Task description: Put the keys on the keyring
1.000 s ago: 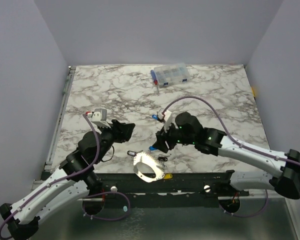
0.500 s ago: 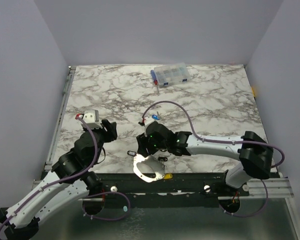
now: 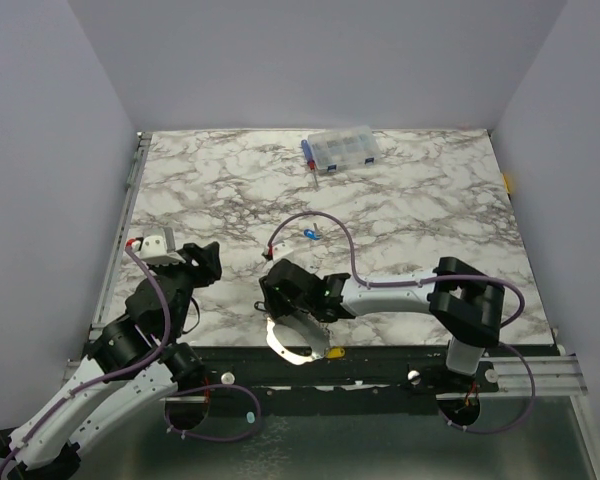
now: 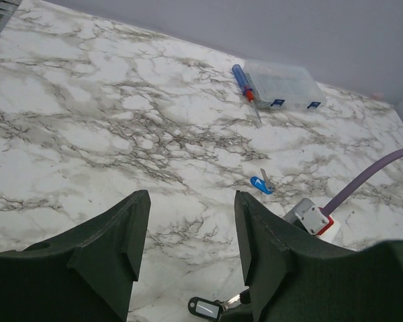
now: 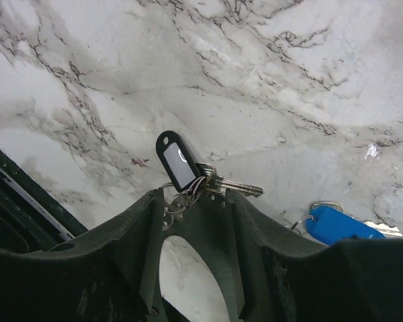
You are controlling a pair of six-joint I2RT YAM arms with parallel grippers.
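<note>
The left gripper (image 4: 191,201) hovers over the near-left marble tabletop (image 3: 210,180), jaws apart on nothing, with bare surface stretching far ahead. To its right, the right gripper (image 5: 189,198) brackets the ring end of a dark-outlined clear key tag (image 5: 176,161); I cannot tell whether its jaws pinch it. The large silver metal keyring hoop (image 3: 273,340) lies just nearer, at the near edge.

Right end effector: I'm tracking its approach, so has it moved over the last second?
Yes. In the top view the right end effector has shifted left and toward the near side, away from the clear box, ending beside the keyring.
</note>
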